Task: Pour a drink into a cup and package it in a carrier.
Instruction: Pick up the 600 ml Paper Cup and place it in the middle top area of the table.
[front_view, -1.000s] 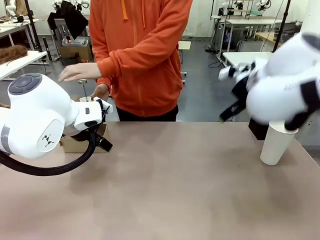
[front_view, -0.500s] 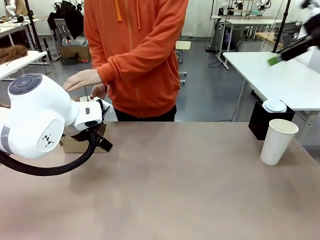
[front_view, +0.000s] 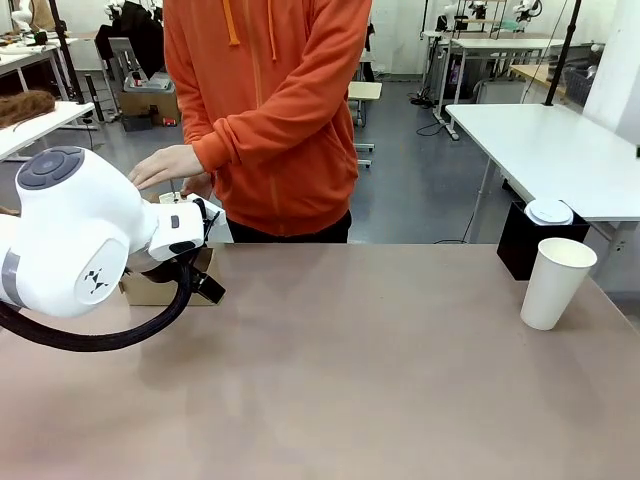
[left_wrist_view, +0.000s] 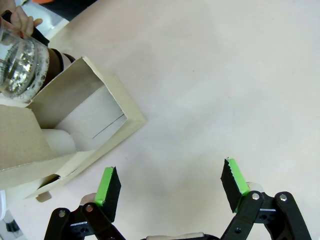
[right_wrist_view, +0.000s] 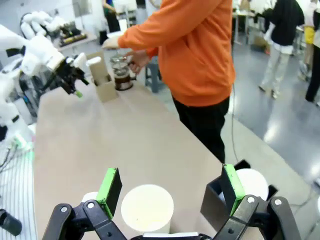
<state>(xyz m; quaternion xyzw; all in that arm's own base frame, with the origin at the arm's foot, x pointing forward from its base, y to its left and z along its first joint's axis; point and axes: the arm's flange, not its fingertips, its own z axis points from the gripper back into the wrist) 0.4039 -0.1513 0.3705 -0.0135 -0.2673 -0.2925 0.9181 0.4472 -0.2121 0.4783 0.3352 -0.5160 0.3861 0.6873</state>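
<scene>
Seen down the right wrist: right end effector (right_wrist_view: 170, 184) spread wide, gripping nothing, above the cup (right_wrist_view: 147, 207) upright on the tabletop (right_wrist_view: 100, 145) beside a black box (right_wrist_view: 214, 204), with a person's hand (right_wrist_view: 137, 59) far off at the glass pitcher (right_wrist_view: 120, 67) of dark drink (right_wrist_view: 121, 81). Seen down the left wrist: left end effector (left_wrist_view: 170, 180) equally wide and empty over bare tabletop, just beside an open cardboard box (left_wrist_view: 90, 110), pitcher beyond it. From the front: cup near the right edge, well apart from the left arm (front_view: 80, 240).
</scene>
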